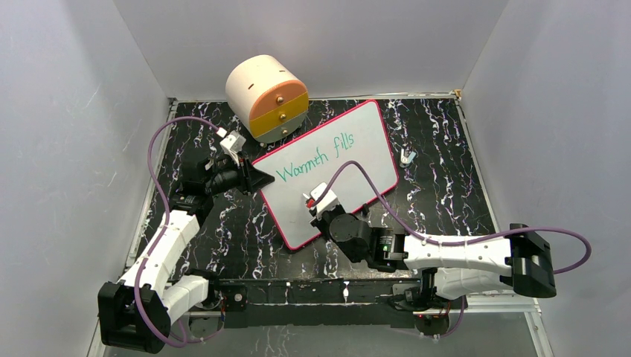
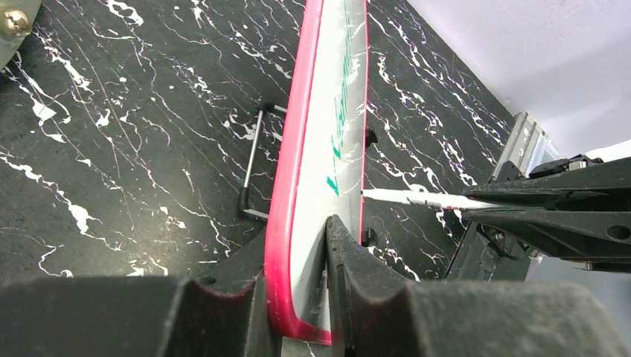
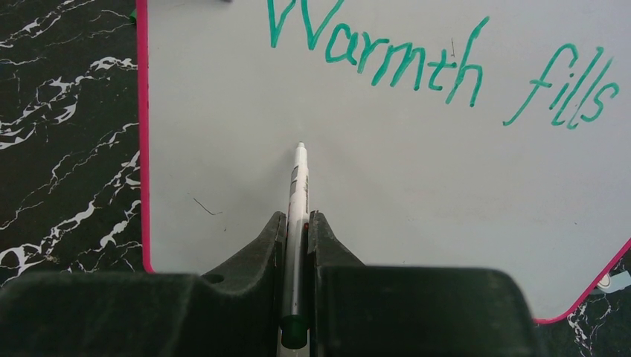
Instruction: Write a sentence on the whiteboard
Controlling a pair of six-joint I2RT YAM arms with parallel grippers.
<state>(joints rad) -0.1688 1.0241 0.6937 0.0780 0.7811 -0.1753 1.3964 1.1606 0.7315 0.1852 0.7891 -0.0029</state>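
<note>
On the smooth, pink-rimmed whiteboard (image 3: pixel 446 186) runs a green sentence (image 3: pixel 465 68).

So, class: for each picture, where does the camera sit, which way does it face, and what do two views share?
Top external: above and behind the bases, facing down at the table; left arm and right arm show.
Left wrist: on the left arm, facing along the whiteboard edge; left gripper clamps its rim.
Right wrist: on the right arm, facing the board; right gripper holds the marker.
Shared: both wrist views show marker and green writing.
</note>
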